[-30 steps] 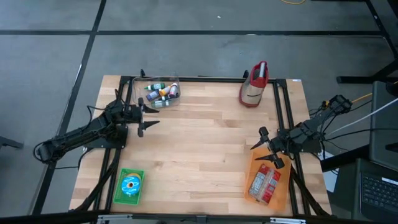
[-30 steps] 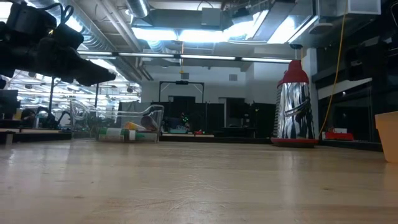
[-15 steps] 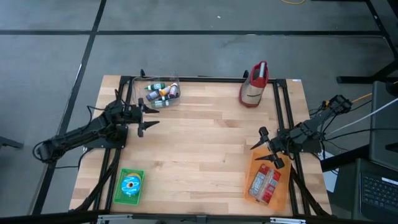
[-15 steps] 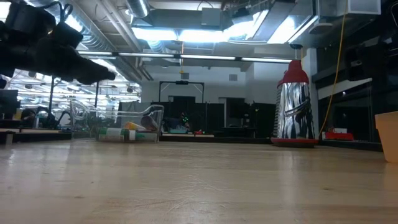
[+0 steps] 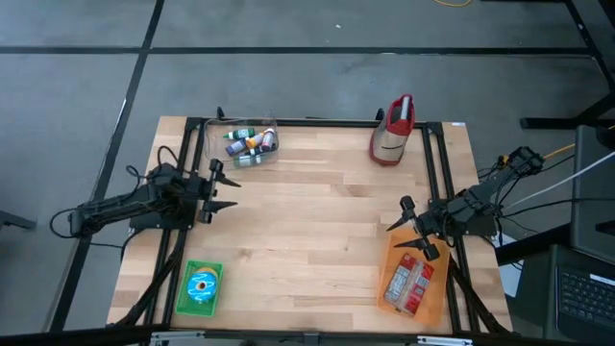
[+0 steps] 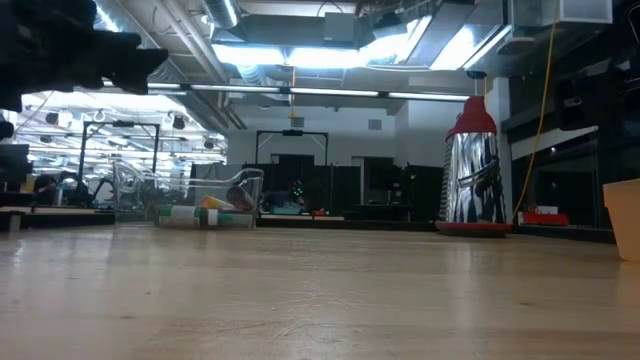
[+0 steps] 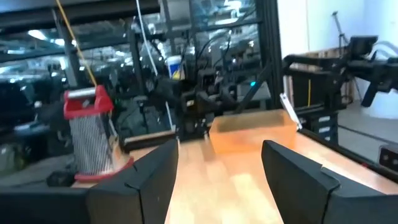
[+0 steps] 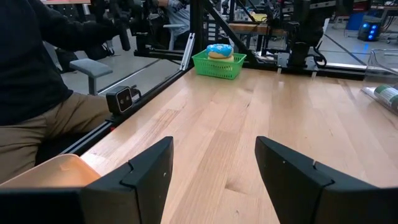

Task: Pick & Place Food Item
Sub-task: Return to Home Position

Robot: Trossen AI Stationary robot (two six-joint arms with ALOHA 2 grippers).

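A blue-frosted donut [image 5: 202, 285] lies in a green basket [image 5: 183, 303] near the table's front left corner; the right wrist view shows the donut [image 8: 219, 51] and basket [image 8: 219, 66] too. A red packet [image 5: 409, 284] lies in a tan tray [image 5: 434, 306] at the front right. My left gripper [image 5: 231, 192] hovers open above the table's left side, between the basket and a clear bin, with nothing between its fingers [image 7: 217, 186]. My right gripper [image 5: 397, 216] stays open and empty above the tray's far end [image 8: 211, 186].
A clear bin of small bottles [image 5: 250, 146] stands at the far left. A red-topped metal grater [image 5: 392, 130] stands at the far right. Black frame rails run along the left and right edges. A seated person [image 8: 31, 81] is beside the table. The table's middle is bare wood [image 5: 317, 211].
My left gripper has drawn back toward the table's left edge and risen a little, tilting up to about level while still pointing across the table. Its fingers have stayed open. My right arm has kept still.
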